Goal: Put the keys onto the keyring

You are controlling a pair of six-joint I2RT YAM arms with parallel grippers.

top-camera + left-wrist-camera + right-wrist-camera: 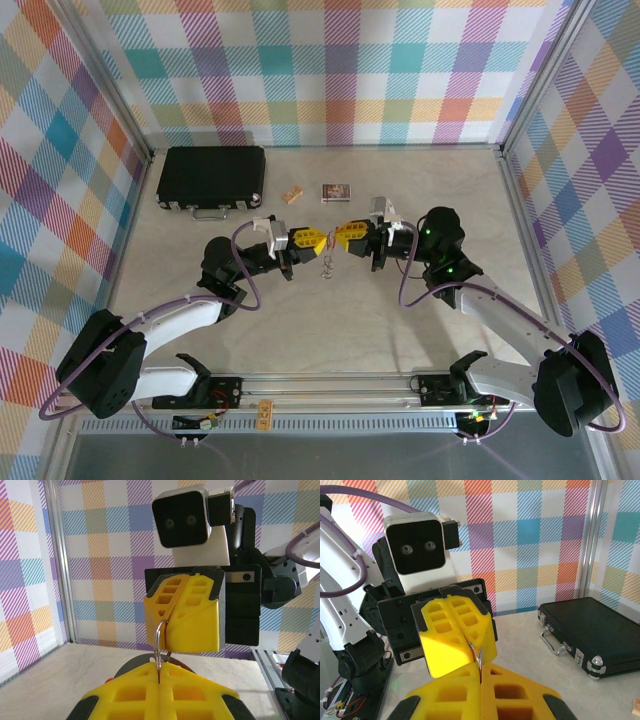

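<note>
A closed black case (211,178) lies on the table (330,330), well beyond the left tool (318,242) and off to its left. A small tan block (291,195) sits nearer, just beyond that tool's wrist. The left tool's yellow fingers are pressed together on the keyring (158,645), whose thin grey wire rises out of their seam. A thin piece (325,266) hangs from the ring on the near side. It may be the key, but it is too small to tell. A printed card (336,191) lies beyond the gap between the tips. The right tool (340,238) meets the left tip to tip, likewise clamped on the ring's wire.
</note>
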